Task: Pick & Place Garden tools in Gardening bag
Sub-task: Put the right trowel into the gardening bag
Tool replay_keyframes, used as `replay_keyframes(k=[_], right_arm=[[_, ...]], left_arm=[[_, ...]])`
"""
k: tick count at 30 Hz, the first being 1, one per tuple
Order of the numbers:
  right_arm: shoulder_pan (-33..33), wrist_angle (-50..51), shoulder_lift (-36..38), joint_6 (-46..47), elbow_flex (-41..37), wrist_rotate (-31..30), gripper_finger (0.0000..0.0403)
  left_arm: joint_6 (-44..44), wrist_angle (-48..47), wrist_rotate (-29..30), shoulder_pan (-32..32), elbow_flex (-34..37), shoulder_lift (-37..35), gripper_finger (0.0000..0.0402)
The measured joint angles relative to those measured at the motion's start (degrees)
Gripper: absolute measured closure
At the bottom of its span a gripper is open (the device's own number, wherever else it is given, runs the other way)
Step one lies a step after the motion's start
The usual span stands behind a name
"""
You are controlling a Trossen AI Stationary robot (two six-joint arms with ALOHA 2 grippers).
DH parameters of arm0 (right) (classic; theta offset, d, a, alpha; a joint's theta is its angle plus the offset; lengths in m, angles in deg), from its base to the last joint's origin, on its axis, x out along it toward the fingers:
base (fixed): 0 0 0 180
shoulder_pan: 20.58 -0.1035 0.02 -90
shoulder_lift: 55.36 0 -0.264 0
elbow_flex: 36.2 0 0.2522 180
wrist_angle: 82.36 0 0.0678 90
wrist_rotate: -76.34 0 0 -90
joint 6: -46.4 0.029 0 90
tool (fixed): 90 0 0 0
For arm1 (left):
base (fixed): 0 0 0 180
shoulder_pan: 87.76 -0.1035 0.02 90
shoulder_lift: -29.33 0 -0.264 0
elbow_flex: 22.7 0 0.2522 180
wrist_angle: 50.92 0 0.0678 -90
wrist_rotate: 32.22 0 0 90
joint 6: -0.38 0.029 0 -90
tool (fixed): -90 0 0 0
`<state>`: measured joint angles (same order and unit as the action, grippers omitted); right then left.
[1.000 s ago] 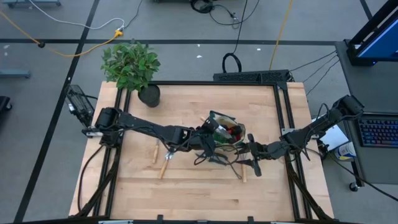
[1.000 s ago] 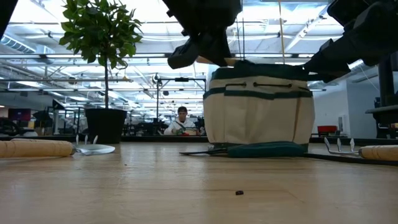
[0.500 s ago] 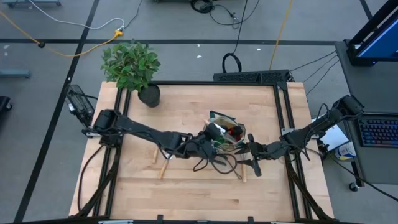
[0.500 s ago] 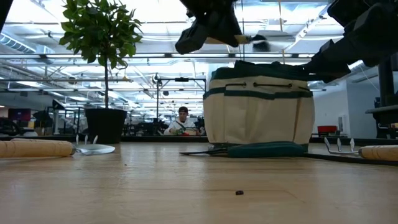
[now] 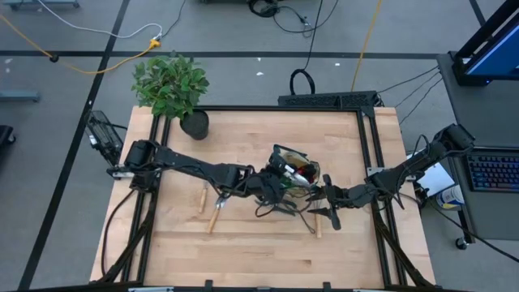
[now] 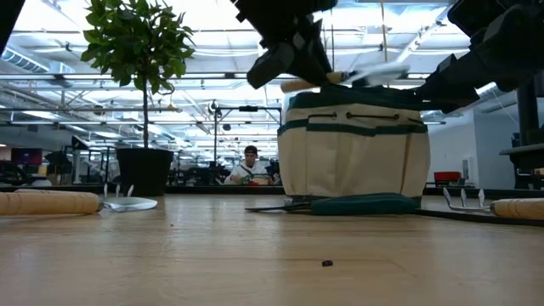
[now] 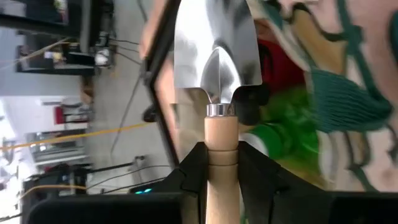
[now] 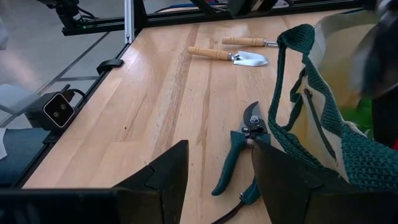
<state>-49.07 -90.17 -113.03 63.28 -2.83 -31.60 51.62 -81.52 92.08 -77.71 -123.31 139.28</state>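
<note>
The gardening bag stands upright on its base mid-table, with red and green things inside. My left gripper hovers at the bag's left rim, shut on a wooden-handled trowel whose shiny blade reaches over the bag's mouth. My right gripper stands open, low by the bag's right side; its fingers touch nothing. Dark pruning shears lie flat on the table before the bag. One more trowel and a fork lie to the left, and another fork to the right. My left gripper pinches the trowel's wooden handle between its two fingers, close to the metal collar at the blade end. The handle runs forward along the fingers, which slant downward from the table's left. The trowel is lifted clear, its blade above the bag's rim.
A leafy plant in a black pot stands at the table's far left corner. The bag's green loop handle hangs slack beside my right gripper. A dark rail frames the table. Bare wood lies along the near edge.
My left gripper has rolled at the wrist while staying by the bag's left rim. The trowel has turned with it: its blade has swung out over the bag's mouth and come up above the rim.
</note>
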Motion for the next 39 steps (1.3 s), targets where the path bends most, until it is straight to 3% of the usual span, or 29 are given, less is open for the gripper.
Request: replay_keyframes(k=[5, 14, 27, 32, 39], right_arm=[[0.0, 0.0, 0.0, 0.0, 0.0, 0.0, 0.0232], [0.0, 0.0, 0.0, 0.0, 0.0, -0.1, 0.0232], [0.0, 0.0, 0.0, -0.1, 0.0, -0.2, 0.0232], [0.0, 0.0, 0.0, -0.1, 0.0, -0.2, 0.0232], [0.0, 0.3, 0.0, -0.1, 0.0, -0.2, 0.0232]], left_arm=[[2.2, -1.9, 0.7, 0.2, 0.0, 0.0, 0.0339], [19.4, -1.7, 12.4, 0.4, 0.0, 0.0, 0.0339], [41.4, -4.6, 15.8, 2.5, 0.0, 0.0, 0.0339], [40.6, -5.3, 10.5, 1.6, 0.0, 0.0, 0.0334], [40.5, -2.0, 5.9, 1.6, 0.0, 0.0, 0.0276]])
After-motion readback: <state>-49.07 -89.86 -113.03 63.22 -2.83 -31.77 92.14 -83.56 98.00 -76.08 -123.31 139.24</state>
